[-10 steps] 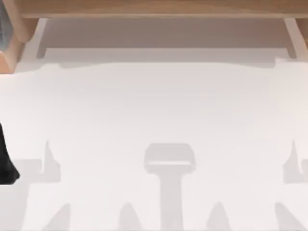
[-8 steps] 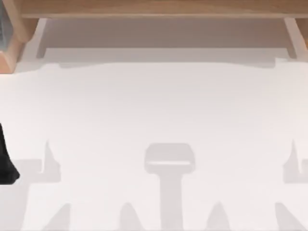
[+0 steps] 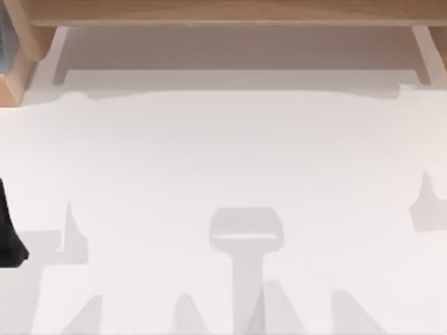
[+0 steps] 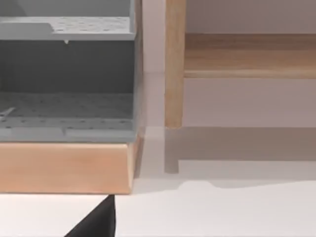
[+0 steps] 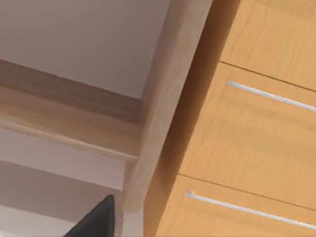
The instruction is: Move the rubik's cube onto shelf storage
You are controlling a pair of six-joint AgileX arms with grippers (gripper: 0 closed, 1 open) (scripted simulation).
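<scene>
Shelf storage (image 3: pixel 223 12): long light-brown wooden board along the far edge of the top view, spanning from left to right, carried on upright wooden supports (image 3: pixel 424 52) that end above the white tabletop (image 3: pixel 223 153). Shaded strip of tabletop beneath the board. Grey shadows of arms and camera rig across the near half of the tabletop. Left arm (image 3: pixel 8 237): dark form at the left edge of the top view, low over the tabletop. Left gripper (image 4: pixel 98 222): dark wedge near the tabletop, pointed toward a grey perforated rack (image 4: pixel 64 98) on a light wooden base (image 4: pixel 64 168), just beside one shelf upright (image 4: pixel 174 64); open or closed, cannot tell. Right gripper (image 5: pixel 96 219): dark wedge near a shelf upright (image 5: pixel 163 108) and a wooden drawer cabinet (image 5: pixel 247 133) with thin silver handles (image 5: pixel 271 96); open or closed, cannot tell.
</scene>
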